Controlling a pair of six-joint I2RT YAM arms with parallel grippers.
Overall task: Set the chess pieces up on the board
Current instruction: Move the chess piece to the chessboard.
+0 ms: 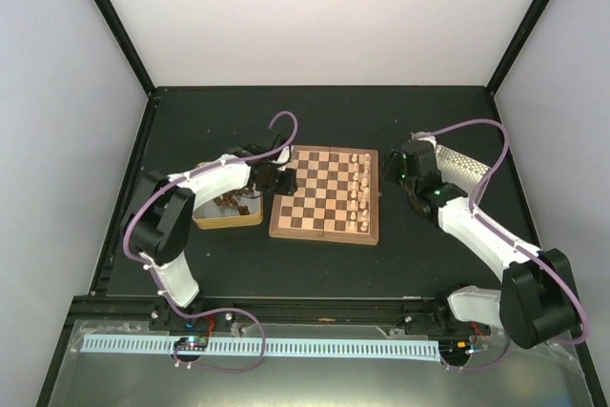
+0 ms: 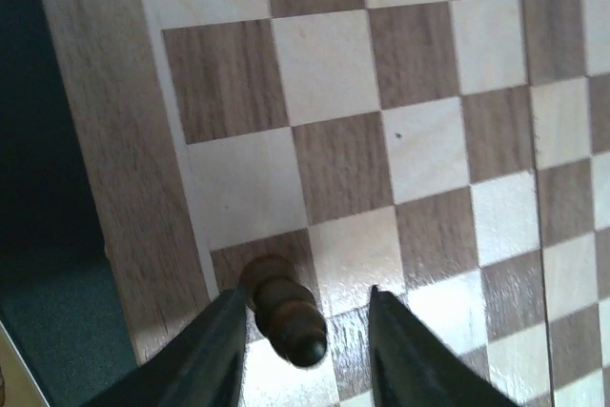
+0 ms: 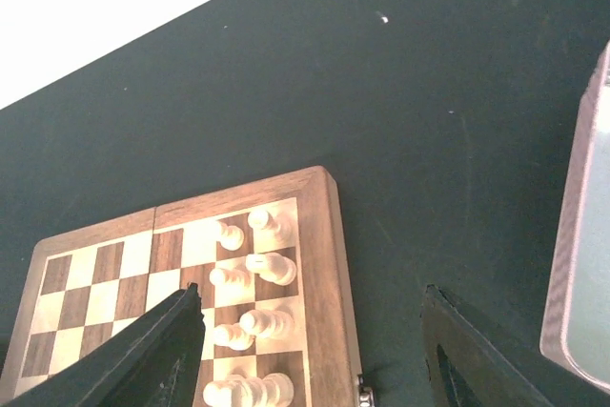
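1. Left gripper (image 2: pixel 305 295): jaws parted, low over the board (image 2: pixel 114 169). One dark brown piece (image 2: pixel 284 319) stands upright between the fingers. It sits close against one finger and clear of the other, so it is not clamped.
2. Its foot is on a dark square in the outermost file, just beside the plain wooden border.
3. Right gripper (image 3: pixel 310 289): jaws spread wide with nothing between them, above the dark table (image 3: pixel 429 92) just off the board's right side.
4. Pale cream pieces (image 3: pixel 272 267) occupy the two files along that right side.
5. Top view: yellowish tin (image 1: pixel 227 220) touches or nearly touches the board's left edge; its brownish contents are too small to identify.
6. Perforated tray (image 1: pixel 457 161) lies beyond the right gripper, well apart from the board.
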